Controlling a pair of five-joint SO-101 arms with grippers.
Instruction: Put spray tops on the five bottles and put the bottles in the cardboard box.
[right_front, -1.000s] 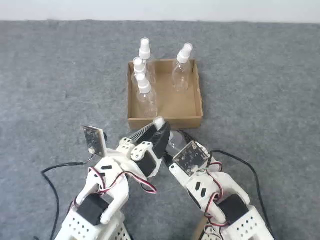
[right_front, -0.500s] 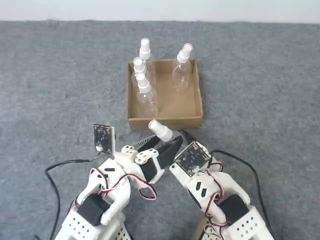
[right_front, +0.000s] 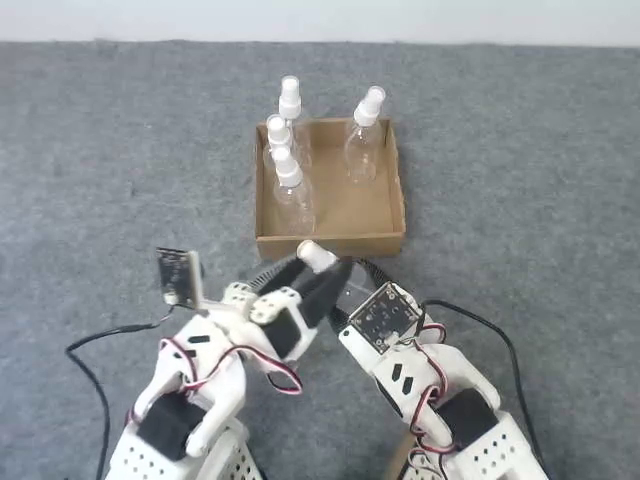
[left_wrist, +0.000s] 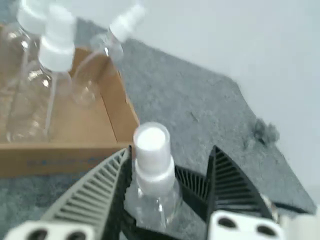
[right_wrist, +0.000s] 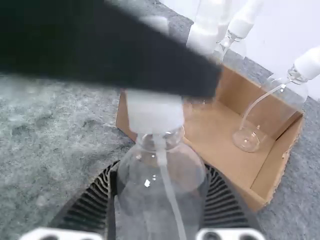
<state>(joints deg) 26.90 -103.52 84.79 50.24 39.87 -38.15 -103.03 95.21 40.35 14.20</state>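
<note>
A clear bottle (right_wrist: 160, 175) is tilted just in front of the cardboard box (right_front: 330, 243), with my right gripper (right_wrist: 157, 185) shut on its body. A white spray top (left_wrist: 150, 150) sits on its neck. My left gripper (left_wrist: 170, 155) stands open around that top: one finger touches its collar and the other stands apart. In the high view the left gripper (right_front: 312, 272) comes in from the left and the right gripper (right_front: 345, 295) from below, meeting at the spray top (right_front: 314, 255). Several capped bottles (right_front: 295, 200) stand in the box.
The box wall (left_wrist: 120, 105) lies close behind the held bottle. One capped bottle (right_front: 362, 150) stands alone in the box's far right corner, with bare box floor (right_wrist: 220, 130) in front of it. Grey carpet (right_front: 520, 200) surrounds everything, and cables trail beside both arms.
The left wrist rolled one way and then back again around the spray top. The right arm and the bottle have stayed in place.
</note>
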